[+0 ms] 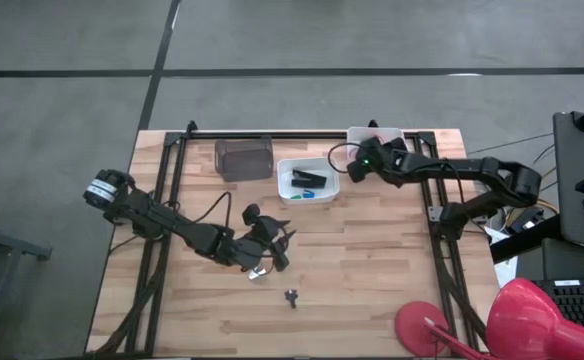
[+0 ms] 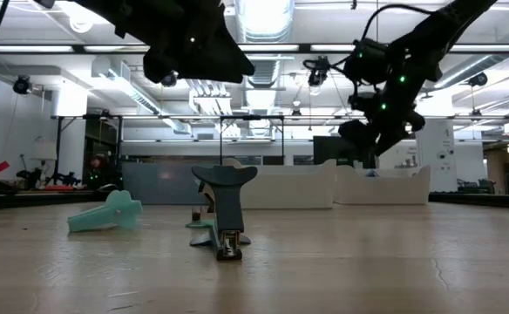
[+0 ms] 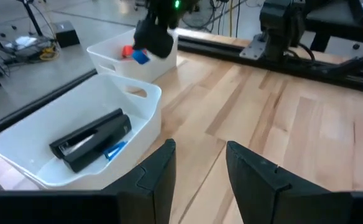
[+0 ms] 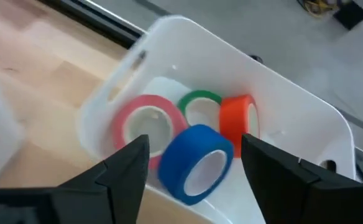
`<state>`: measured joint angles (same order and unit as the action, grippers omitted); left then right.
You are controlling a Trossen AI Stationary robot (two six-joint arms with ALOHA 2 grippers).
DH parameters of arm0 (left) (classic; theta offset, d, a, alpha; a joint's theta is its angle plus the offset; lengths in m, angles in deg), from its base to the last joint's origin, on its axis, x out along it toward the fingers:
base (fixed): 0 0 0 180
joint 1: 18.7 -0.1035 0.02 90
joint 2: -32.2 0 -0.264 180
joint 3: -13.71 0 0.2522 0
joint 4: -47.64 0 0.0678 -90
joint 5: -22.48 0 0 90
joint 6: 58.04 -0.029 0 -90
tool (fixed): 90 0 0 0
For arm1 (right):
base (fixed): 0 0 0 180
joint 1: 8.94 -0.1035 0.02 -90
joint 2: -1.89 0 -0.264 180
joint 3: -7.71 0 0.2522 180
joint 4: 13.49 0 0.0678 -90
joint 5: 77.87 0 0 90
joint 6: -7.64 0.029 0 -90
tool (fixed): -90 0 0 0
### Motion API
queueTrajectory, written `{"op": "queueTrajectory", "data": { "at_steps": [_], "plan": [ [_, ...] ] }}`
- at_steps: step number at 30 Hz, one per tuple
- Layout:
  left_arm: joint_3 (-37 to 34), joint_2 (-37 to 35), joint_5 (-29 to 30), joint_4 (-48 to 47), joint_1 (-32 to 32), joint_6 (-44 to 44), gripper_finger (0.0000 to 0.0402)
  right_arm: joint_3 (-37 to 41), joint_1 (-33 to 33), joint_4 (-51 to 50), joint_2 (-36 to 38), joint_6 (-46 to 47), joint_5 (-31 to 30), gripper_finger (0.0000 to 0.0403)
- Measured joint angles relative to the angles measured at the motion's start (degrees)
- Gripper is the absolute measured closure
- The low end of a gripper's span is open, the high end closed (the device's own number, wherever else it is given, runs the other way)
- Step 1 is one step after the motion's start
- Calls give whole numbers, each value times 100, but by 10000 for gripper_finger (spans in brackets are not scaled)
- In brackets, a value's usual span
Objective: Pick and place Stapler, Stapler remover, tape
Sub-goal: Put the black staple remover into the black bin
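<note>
— From above, where is everything?
— The stapler (image 1: 309, 179) lies in the middle white bin (image 1: 284, 194); the right gripper (image 1: 358, 166) hangs by the far bin (image 1: 355, 133), the left gripper (image 1: 268, 247) mid-table.

— And the wrist views?
— Left fingers (image 3: 160, 171) parted, empty, facing the stapler (image 3: 89, 139). Right fingers (image 4: 128, 163) spread, empty, over four tape rolls (image 4: 197, 155) in their bin (image 4: 293, 112)

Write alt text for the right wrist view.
A white bin holds four tape rolls: pink, green, red and blue, the blue one nearest the camera. The right gripper hangs open just above them, one dark finger on each side of the blue roll, over a wooden table.
</note>
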<state>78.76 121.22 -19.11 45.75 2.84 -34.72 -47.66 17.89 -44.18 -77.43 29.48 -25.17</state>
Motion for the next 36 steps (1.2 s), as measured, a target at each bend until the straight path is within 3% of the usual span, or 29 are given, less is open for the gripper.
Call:
{"op": "queueTrajectory", "data": {
  "at_steps": [6, 10, 16, 20, 22, 26, 28, 36],
  "plan": [
    [0, 0, -375, -335, 0, 339, 257, 0, -413, 112, 319, -432, 958, 157],
    [0, 0, -817, -340, 1, 340, 257, 0, -736, 436, 407, -732, 1707, 187],
    [0, 17, -2748, -329, 2, 342, 257, 32, -1134, 705, 422, -1046, 2566, 299],
    [0, 130, -3372, -281, 4, 544, 257, 193, -1382, 1072, 430, -1514, 3028, 382],
    [0, 217, -3444, -261, 4, 643, 257, 378, -1434, 1516, 459, -1815, 3633, 388],
    [0, 376, -3587, -240, 0, 822, 257, 843, -1407, 2646, 586, -2454, 5756, 394],
    [0, 472, -3654, -245, 0, 940, 257, 1055, -1386, 2969, 696, -2529, 6402, 395],
    [11, 790, -3847, -200, -12, 1262, 257, 2010, -1427, 3167, 1907, -2219, 6612, 394]
  ]
}}
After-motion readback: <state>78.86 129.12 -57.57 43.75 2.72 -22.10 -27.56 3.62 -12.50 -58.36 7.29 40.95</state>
